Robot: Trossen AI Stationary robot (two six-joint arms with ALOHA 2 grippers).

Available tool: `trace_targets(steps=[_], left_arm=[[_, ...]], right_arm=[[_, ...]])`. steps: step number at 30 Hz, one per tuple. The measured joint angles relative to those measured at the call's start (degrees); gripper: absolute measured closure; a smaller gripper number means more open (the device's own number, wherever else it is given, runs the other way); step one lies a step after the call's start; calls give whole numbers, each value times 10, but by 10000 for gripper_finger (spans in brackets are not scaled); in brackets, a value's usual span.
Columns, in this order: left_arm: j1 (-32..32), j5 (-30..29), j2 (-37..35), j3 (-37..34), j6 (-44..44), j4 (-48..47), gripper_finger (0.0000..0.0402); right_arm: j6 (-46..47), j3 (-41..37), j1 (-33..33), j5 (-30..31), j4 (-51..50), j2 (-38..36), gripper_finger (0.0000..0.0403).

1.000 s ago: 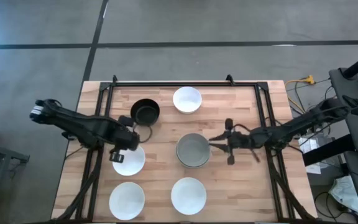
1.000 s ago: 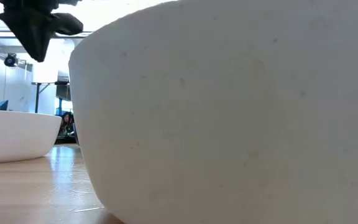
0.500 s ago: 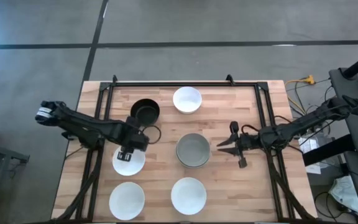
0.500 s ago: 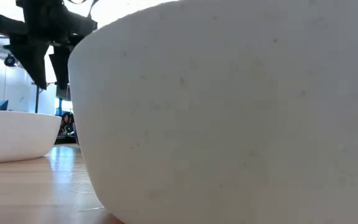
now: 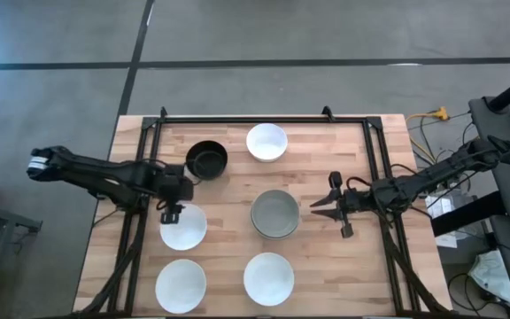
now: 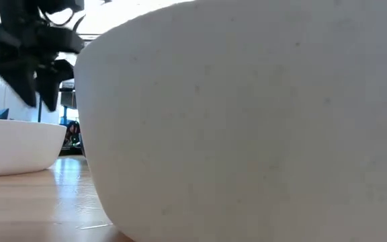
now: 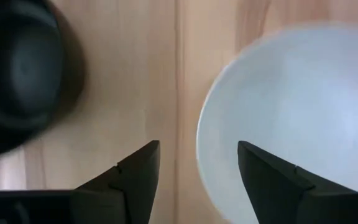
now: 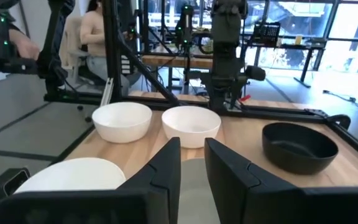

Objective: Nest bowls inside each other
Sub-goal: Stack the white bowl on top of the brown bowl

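Observation:
Six bowl places show in the high view: a black bowl (image 5: pixel 206 159) and a white bowl (image 5: pixel 266 142) at the far side, grey bowls (image 5: pixel 275 213) nested at the middle, and three white bowls (image 5: pixel 183 227) (image 5: pixel 181 283) (image 5: pixel 268 278) nearer. My left gripper (image 5: pixel 171 213) hangs open above the far rim (image 7: pixel 201 143) of the middle-left white bowl, one finger on each side of the rim and clear of it. My right gripper (image 5: pixel 319 207) stands just right of the grey bowls, its fingers a little apart (image 8: pixel 192 146) with nothing between them.
A black frame rail (image 5: pixel 264 119) runs along the table's far edge, with rails down both sides. Bare wood lies between the bowls and right of the grey stack. In the low view one white bowl (image 6: pixel 247 121) fills most of the picture. People and desks show beyond the table.
My left gripper has opened above the middle-left white bowl's rim, and it has come lower. My right gripper has pulled a little away from the grey bowls toward the right edge. No bowl has moved.

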Motion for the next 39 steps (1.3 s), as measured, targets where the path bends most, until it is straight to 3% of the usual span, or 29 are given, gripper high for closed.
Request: trace_targets(steps=[4, 22, 27, 36, 39], left_arm=[[8, 2, -2, -2, -1, 6, 201], [67, 67, 135, -1, 36, 20, 209], [68, 85, 154, -1, 47, 23, 258], [68, 88, 163, -1, 49, 24, 386], [68, 88, 163, 1, 49, 24, 396]], right_arm=[[-5, 1, 0, 0, 2, -1, 339], [-21, 1, 0, 5, 6, -2, 340], [-21, 1, 0, 5, 5, -2, 340], [-21, 1, 0, 5, 5, -1, 339], [-21, 1, 0, 5, 5, -1, 340]])
